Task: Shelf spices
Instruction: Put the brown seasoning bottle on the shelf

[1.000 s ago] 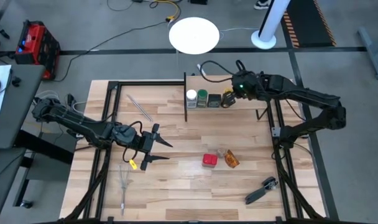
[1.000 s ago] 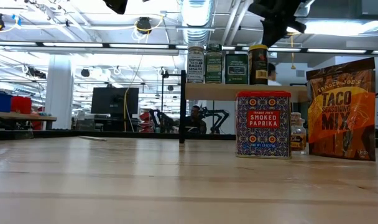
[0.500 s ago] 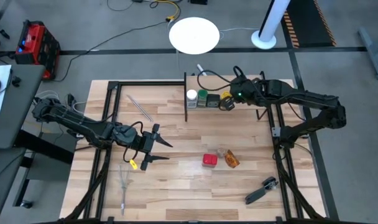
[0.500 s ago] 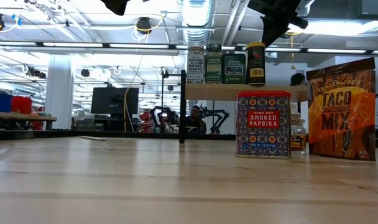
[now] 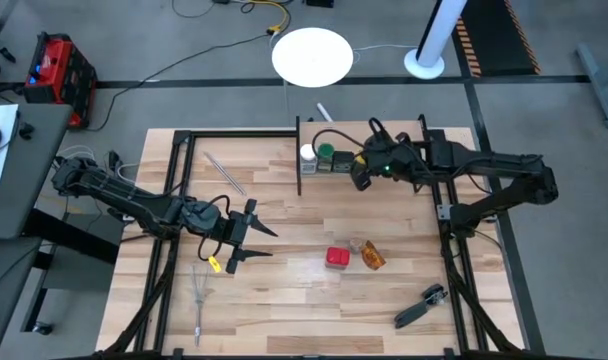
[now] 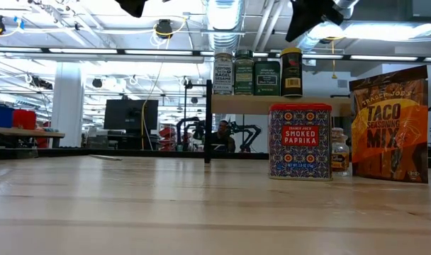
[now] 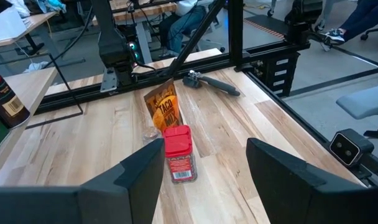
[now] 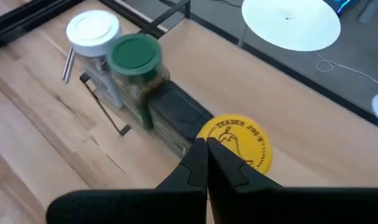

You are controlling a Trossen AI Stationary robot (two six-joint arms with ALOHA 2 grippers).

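Nearest me on the plank surface (image 6: pixel 130 205): a square red paprika tin (image 6: pixel 300 141), printed and glossy, and beside it a crinkly orange taco seasoning pouch (image 6: pixel 388 124) with a small glass jar (image 6: pixel 338 153) tucked between them. My left tool (image 5: pixel 246 234) hovers over the surface to their left, its dark fingers apart on nothing. A wire whisk (image 5: pixel 200 295) and a black-handled tool (image 5: pixel 420 305) lie toward the near edge, well apart. Farther off, the shelf (image 6: pixel 272 104), a pale wooden board on thin black posts, carries four spices in a row: white-capped jar (image 8: pixel 92 29), green-capped jar (image 8: pixel 135 53), dark square tin (image 8: pixel 177 112), yellow-capped jar (image 8: pixel 236 140). My right tool (image 8: pixel 206 160), fingers pressed together and empty, has lifted off that yellow cap and drawn back since a second ago.
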